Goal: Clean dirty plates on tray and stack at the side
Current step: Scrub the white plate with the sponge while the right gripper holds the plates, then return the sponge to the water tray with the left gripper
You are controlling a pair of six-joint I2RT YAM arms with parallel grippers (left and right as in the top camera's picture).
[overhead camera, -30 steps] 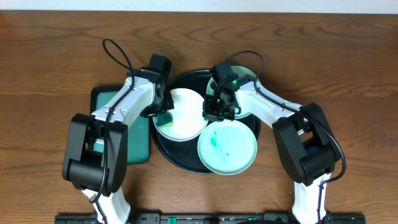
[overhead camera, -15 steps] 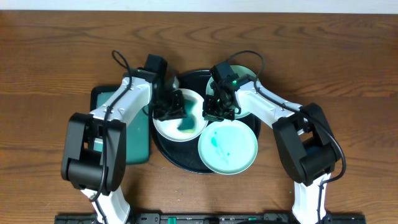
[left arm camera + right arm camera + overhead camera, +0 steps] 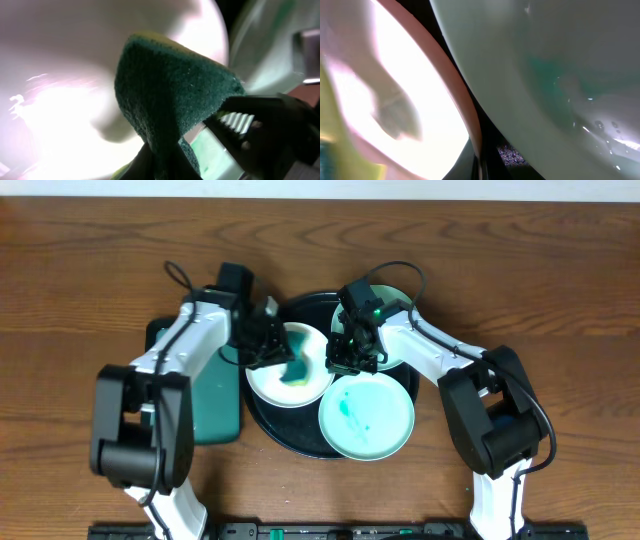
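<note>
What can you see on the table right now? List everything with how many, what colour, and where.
brown wooden table: one, brown, under everything
round black tray: one, black, table centre
round white plate: one, white, left side of the black tray
pale mint green round plates: two, on the tray's right side; front mint plate teal-smeared, back mint plate partly under the right arm
rectangular dark green tray: one, dark green, left of the black tray
green sponge: one, green, over the white plate
left arm: one, white and black, jaws shut on the sponge
right arm: one, white and black, jaws shut, between the plates
</note>
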